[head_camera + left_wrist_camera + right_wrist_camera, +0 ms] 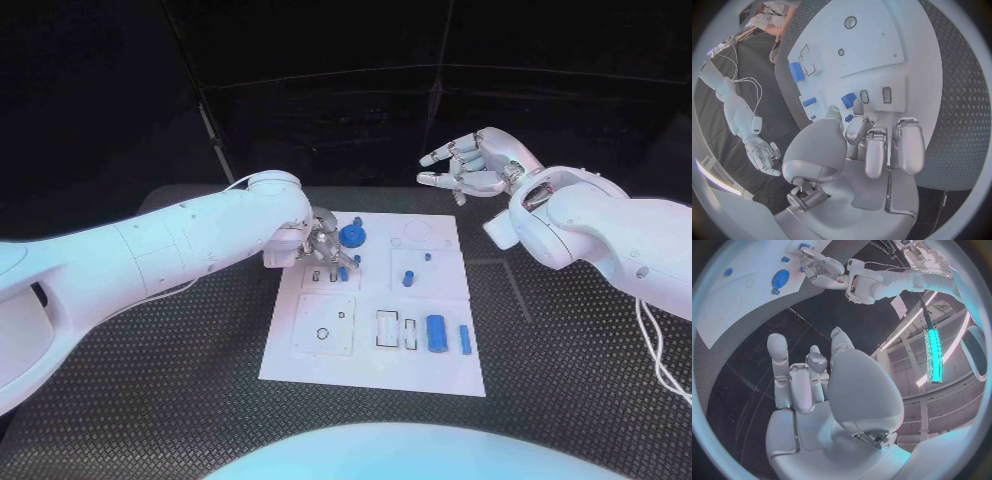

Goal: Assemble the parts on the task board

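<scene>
The white task board [372,372] lies flat in the middle of the black counter [577,400], its long side running away from the robot.

Blue parts on the board, counted in the head view: one round disc-shaped part [353,236] near the far left corner, one short peg [408,278] in the middle right panel with a tiny blue piece [427,255] just beyond it, one wide block [436,332] and one slim bar [464,339] standing side by side near the right edge of the near row. With one small peg just beyond the disc and two more small blue pieces right beside the left fingers, that makes eight clearly visible.

The board also carries one square panel [325,323] at the near left and two dark-outlined rectangular slots [387,328] just left of the wide block.

The left robot hand [323,246] is above the board's far left part, fingers pointing down toward the surface just beside the disc. In the left wrist view its fingertips [857,107] appear beside a small blue piece [848,99] but are well above it; nothing blue is pinched.

The right robot hand [476,165] hangs above the counter beyond the board's far right corner, well apart from every part, fingers spread and loosely curved, grasping nothing.
</scene>
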Available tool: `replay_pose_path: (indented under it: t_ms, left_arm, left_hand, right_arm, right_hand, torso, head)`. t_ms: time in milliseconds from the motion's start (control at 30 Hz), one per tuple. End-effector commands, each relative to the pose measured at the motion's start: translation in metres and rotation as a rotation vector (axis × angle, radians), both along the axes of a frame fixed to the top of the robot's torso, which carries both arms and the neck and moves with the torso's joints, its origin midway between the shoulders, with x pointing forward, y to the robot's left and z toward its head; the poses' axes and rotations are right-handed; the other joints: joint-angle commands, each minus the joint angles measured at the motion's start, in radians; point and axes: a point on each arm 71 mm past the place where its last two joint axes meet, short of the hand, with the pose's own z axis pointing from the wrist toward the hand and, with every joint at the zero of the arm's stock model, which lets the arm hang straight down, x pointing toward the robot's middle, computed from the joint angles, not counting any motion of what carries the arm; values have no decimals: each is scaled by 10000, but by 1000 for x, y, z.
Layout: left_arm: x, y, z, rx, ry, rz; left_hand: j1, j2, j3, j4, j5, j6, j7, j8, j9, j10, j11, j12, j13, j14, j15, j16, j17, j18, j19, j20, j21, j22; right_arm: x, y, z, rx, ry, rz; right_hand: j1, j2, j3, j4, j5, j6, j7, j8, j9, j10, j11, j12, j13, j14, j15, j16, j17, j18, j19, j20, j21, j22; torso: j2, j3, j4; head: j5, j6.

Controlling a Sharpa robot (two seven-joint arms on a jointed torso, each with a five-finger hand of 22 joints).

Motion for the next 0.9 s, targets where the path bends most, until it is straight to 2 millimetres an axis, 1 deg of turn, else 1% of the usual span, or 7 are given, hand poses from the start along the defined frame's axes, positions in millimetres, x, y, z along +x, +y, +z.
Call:
replay_pose_path:
  t_ms: [33, 333, 600, 900]
  left_arm:
    - [0, 0, 0, 210, 140, -149]
    - [1, -1, -1, 276, 229, -197]
    - [1, -4, -2, 317, 309, -278]
    - [1, -6, -2, 334, 348, -333]
  left_hand:
    - [134, -2, -32, -48, 64, -94, -7, 47, 23, -85, 0, -33, -14, 1054, 12, 31, 2632, -97, -96, 6, -48, -6]
    - [387, 71, -7, -94, 128, -137, 2, 69, 107, -129, 10, -74, -60, 1054, 24, 31, 2632, -82, -143, 20, -89, -61]
    - [1135, 355, 314, -368, 266, -211, 7, 94, 256, -163, 12, -100, -86, 1054, 28, 31, 2632, -75, -170, 29, -112, -57]
    - [1264, 396, 395, -424, 275, -227, 4, 92, 283, -163, 9, -98, -82, 1054, 28, 31, 2632, -75, -172, 30, -113, -50]
  right_arm:
    - [0, 1, 1, -11, -42, 58]
    - [1, 2, 1, -15, -18, 82]
    - [1, 4, 1, -13, -2, 108]
    - [1, 5, 0, -17, 28, 147]
  right_hand:
    - [-13, 96, -67, -9, 77, 43, -33, 42, -6, 8, -38, -35, -20, 345, -74, -40, -12, 208, -36, -27, -66, -12]
    - [1, 116, -82, -2, 117, 42, -34, 51, -7, 17, -40, -29, -15, 350, -76, -41, -4, 209, -35, -30, -79, -26]
    - [27, 144, -99, 2, 166, 40, -36, 62, -8, 23, -43, -28, -17, 354, -79, -47, -4, 207, -22, -33, -84, -25]
    - [56, 168, -111, 1, 209, 38, -39, 71, -9, 31, -45, -23, -15, 356, -82, -56, -12, 207, -15, -36, -92, -29]
  torso:
    - [-5, 2, 1]
    - [7, 6, -6]
    - [6, 5, -7]
    - [9, 3, -5]
  head:
    - [4, -16]
    - [1, -31]
    - [-2, -58]
    - [-2, -73]
